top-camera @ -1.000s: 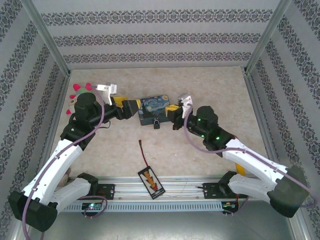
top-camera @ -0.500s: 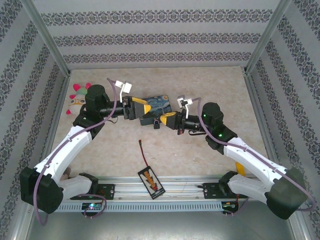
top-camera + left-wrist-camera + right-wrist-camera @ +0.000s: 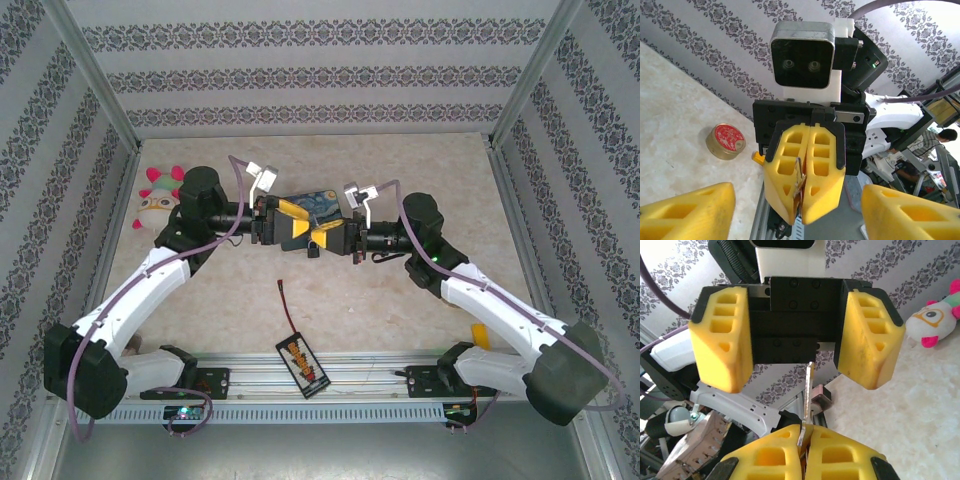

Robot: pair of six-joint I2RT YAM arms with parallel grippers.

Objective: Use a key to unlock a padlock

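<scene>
Yellow-padded right end effector (image 3: 803, 199) is pressed together, pinching a thin silvery key (image 3: 808, 390) whose blade points into the left end effector (image 3: 796, 376); that one's pads stand spread on either side, clear of the key. Padlock (image 3: 314, 251), small and dark, lies on the beige counter (image 3: 400, 300) just in front of the painted tin (image 3: 320, 201), beneath the two meeting end effectors.

The surface (image 3: 430, 170) is covered in a pale, marbled beige pattern and is evenly lit. It is enclosed by walls (image 3: 320, 70) papered in pale stripes and dark floral bands, framed by metal posts (image 3: 93, 75).
</scene>
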